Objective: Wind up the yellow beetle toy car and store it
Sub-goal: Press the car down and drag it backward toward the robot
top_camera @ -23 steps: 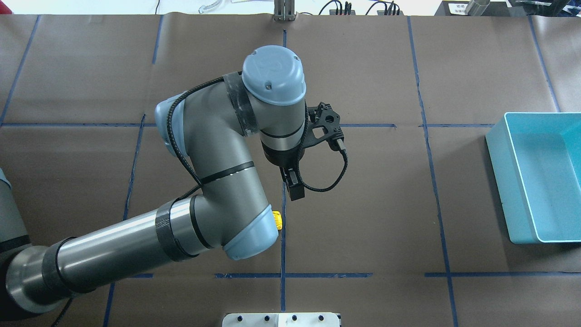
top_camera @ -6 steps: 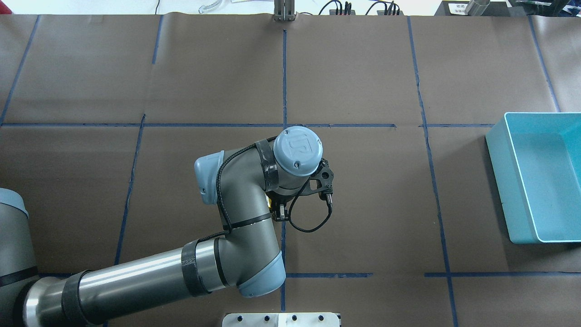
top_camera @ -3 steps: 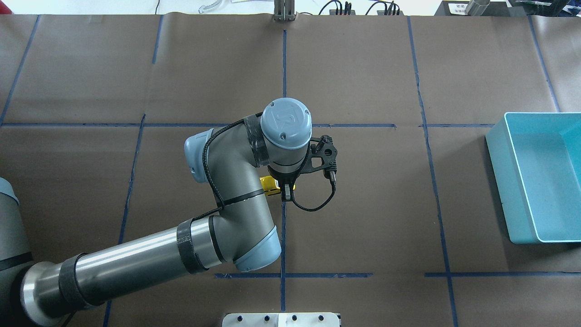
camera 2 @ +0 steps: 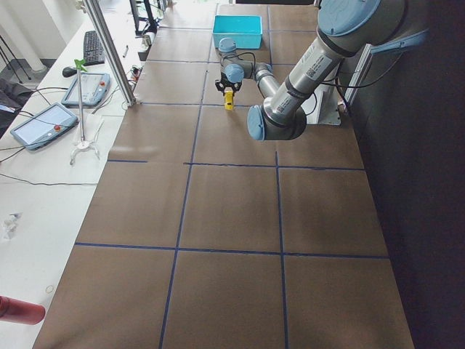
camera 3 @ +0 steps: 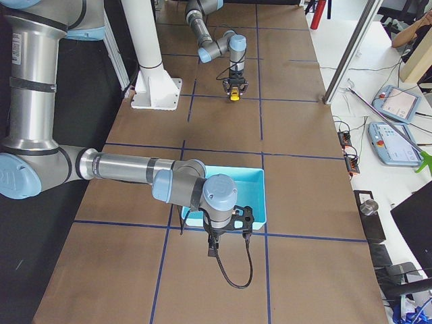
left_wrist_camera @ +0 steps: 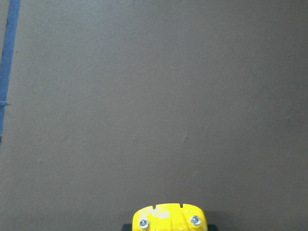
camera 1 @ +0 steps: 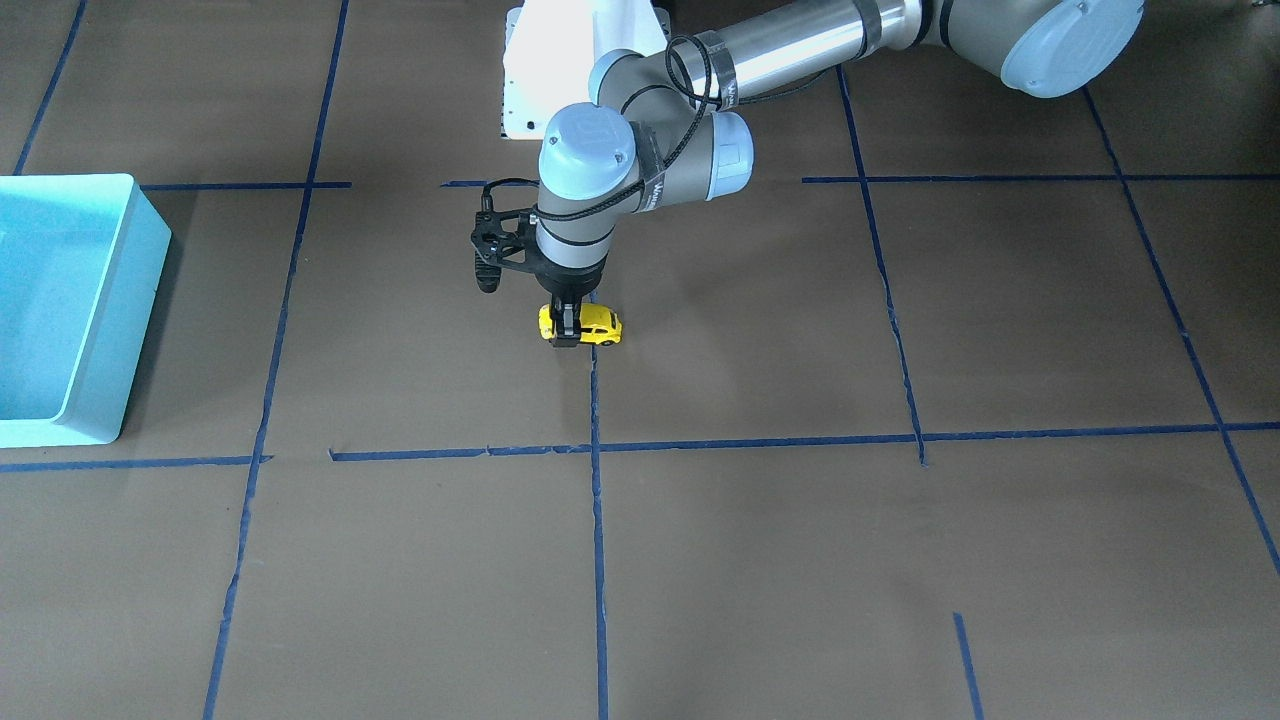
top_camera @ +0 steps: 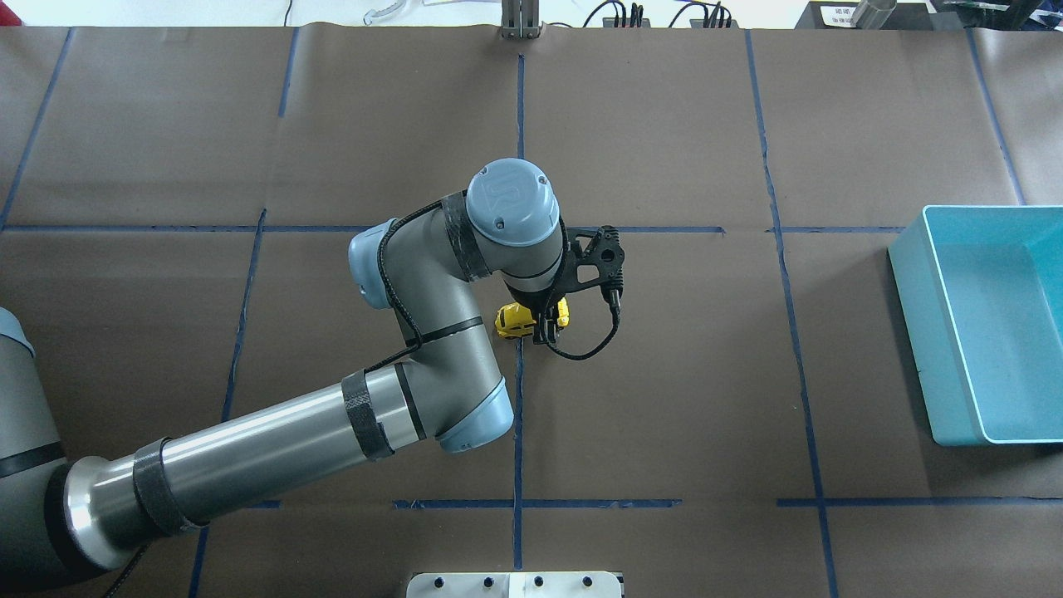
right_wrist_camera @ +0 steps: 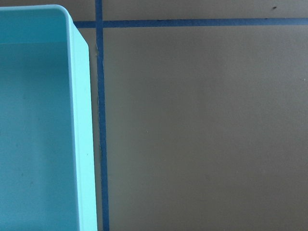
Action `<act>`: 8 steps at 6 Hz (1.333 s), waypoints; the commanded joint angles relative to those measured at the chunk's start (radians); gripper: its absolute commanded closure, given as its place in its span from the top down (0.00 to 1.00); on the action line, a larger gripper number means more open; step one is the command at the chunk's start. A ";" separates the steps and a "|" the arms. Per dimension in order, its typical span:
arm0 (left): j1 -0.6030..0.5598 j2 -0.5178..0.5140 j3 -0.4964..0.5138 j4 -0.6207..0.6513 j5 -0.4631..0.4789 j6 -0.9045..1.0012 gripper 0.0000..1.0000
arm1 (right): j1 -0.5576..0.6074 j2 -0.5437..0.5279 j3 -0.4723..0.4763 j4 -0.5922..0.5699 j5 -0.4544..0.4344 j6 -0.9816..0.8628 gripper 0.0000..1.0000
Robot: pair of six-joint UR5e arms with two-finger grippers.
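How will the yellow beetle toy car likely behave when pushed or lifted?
Likely light and rigid: the yellow beetle toy car is tiny against the left claw gripping it. On wheels, it may roll if released. Its rounded shell could slip from a narrow pinch.

Bright yellow on the yellow beetle toy car, with dark windows. Black on the left gripper. Turquoise for the bin. Matte brown across the paper table cover, gridded with blue tape lines. Grey with pale blue caps along the left arm.

toy car at table centre, bin well right
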 commanded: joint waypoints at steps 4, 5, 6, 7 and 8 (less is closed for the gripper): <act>0.003 0.002 0.004 -0.009 0.001 0.037 0.00 | 0.000 -0.002 0.000 -0.001 0.002 0.001 1.00; 0.003 0.007 0.004 -0.015 0.001 0.035 0.00 | 0.000 -0.002 0.001 -0.002 0.009 0.003 1.00; 0.004 0.022 -0.002 -0.016 0.000 0.035 0.00 | 0.000 -0.002 0.001 -0.002 0.010 0.003 1.00; 0.007 0.037 -0.018 -0.027 0.000 0.037 0.00 | 0.000 -0.002 0.001 -0.002 0.011 0.001 1.00; 0.004 0.054 -0.033 -0.030 0.000 0.037 0.00 | 0.000 -0.002 0.001 -0.002 0.011 0.001 1.00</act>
